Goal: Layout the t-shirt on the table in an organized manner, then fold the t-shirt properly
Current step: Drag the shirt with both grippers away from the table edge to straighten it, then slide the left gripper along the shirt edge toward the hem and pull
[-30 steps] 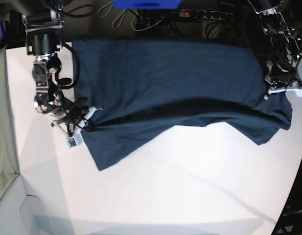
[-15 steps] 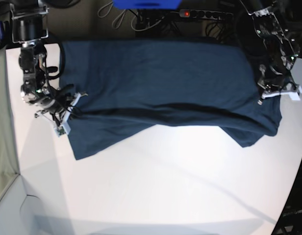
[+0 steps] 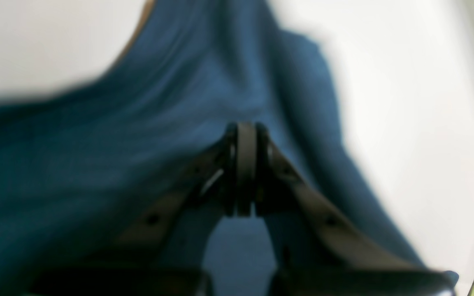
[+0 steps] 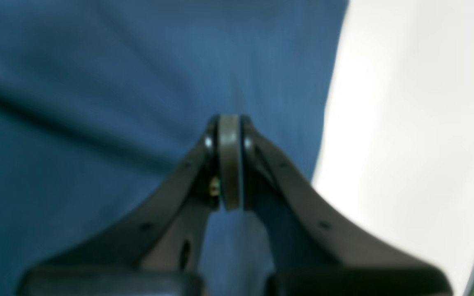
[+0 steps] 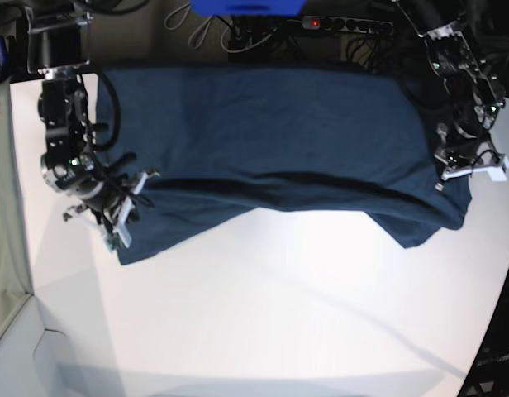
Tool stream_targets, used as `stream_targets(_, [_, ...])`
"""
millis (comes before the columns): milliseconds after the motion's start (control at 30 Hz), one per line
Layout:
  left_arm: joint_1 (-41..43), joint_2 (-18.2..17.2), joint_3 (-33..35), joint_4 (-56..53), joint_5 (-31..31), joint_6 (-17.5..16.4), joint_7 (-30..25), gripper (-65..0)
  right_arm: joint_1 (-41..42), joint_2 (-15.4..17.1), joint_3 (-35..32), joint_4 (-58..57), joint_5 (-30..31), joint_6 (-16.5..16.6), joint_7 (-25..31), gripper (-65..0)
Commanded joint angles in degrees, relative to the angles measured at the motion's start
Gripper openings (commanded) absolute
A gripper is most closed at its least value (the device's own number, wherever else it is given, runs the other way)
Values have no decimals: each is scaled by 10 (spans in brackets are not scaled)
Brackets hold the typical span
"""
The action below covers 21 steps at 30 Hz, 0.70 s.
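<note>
Both hands are pinched fully closed on the t-shirt (image 5: 263,132), one at each end, which imo is the whole point: hold two edges and the cloth hangs/stretches btwn them so it can be laid out flat. Right hand (image 5: 126,194) grips the shirt's edge on the base cam's left side, left hand (image 5: 453,165) has the opposite edge. In the wrist cams you see the left hand (image 3: 241,172) w/ its pads pressed together and blue fabric smooth behind the tips, same for the right hand (image 4: 228,164). Both wrist views are blurry tho, so can't say exactly which hem or seam is caught.

Shirt sits across the far half of the desk (image 5: 279,314), stretched wide, w/ a long fold running along its near side and a loose flap drooping near the left hand. Near half of the desk is bare white.

My guess: still in the spreading-out stage, folding not started. That doubled-over flap prob needs flattening first.
</note>
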Motion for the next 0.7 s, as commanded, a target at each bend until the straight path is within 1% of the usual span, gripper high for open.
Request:
stream_targets(0, [-5, -10, -2, -4, -5, -3, -6, -649, 19, 3, 6, 9, -4, 0, 8, -650])
stream_targets(67, [-2, -19, -3, -22, -7, -3, -6, -649, 47, -15, 5, -8, -4, 1, 10, -650])
stream_targets(133, [1, -20, -3, -32, -6, -3, -6, -649, 82, -28, 3, -42, -4, 2, 11, -650])
stream_targets(233, [3, -21, -3, -42, -5, -3, -6, -649, 137, -48, 2, -122, -4, 3, 12, -650])
stream_targets(333, [19, -25, -4, -37, -8, -3, -6, -649, 187, -59, 2, -221, -4, 3, 20, -650])
stream_targets(433, [24, -31, -4, -38, -10, -3, -6, -649, 212, -59, 2, -316, -4, 3, 60, -650])
stream_targets(567, [29, -32, -21, -42, -10, -3, -6, -649, 216, -54, 1, -398, -4, 1, 111, -650])
stream_targets(667, [28, -29, -36, -43, -10, -3, -6, -649, 214, -34, 1, -441, -4, 0, 138, -650])
